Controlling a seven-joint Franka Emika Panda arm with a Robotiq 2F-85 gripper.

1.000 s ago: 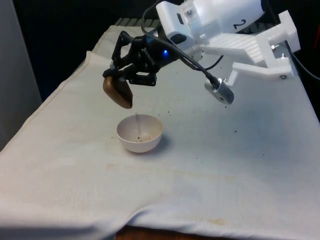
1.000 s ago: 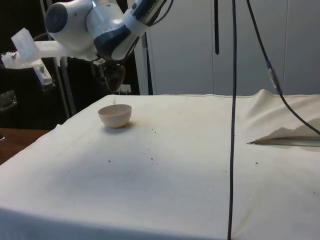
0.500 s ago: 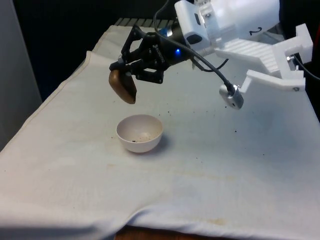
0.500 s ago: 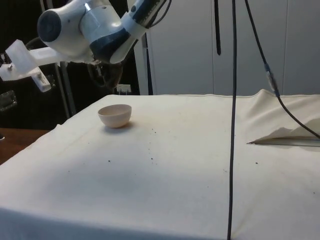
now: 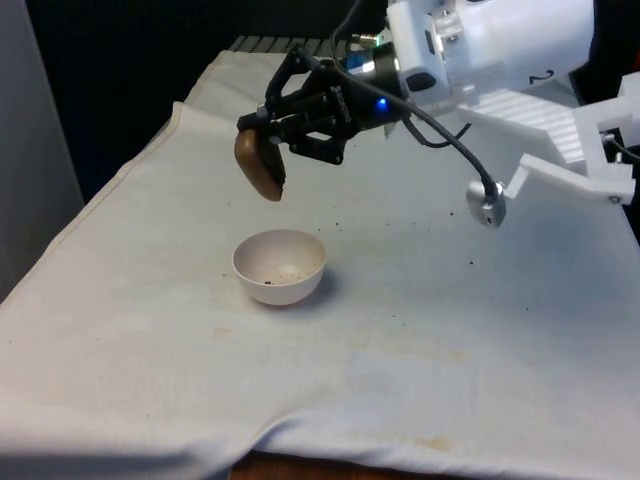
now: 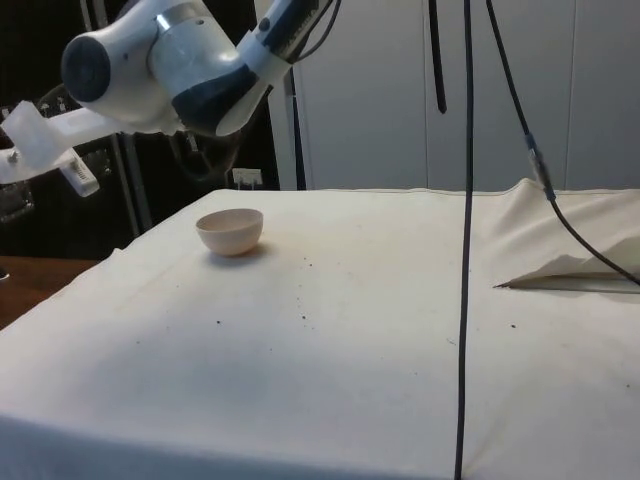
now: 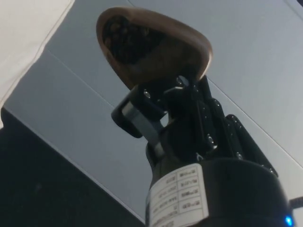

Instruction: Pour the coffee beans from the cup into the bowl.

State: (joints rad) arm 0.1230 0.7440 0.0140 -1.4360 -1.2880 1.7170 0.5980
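A: Item one, jaws?
B: Pinched on the brown cup [image 5: 261, 165], gripper [image 5: 272, 135] black, held in the air above the table.

A: Cup, condition?
B: Tilted steeply, one end pointing down toward the cloth. In the wrist view the cup [image 7: 151, 45] shows a dark opening with coffee beans [image 7: 127, 39] inside.

A: Bowl?
B: White bowl [image 5: 279, 266], upright on the white cloth [image 5: 150, 330], below the cup and apart from it. A few dark specks lie inside. In the side view the bowl [image 6: 230, 230] sits near the table's far end, under the arm [image 6: 170, 65].

A: Loose matter?
B: Scattered dark specks [image 5: 340, 222] on the cloth, beyond the bowl toward the front view's right.

A: Other?
B: Black cable [image 6: 466, 240] hanging down in the side view.
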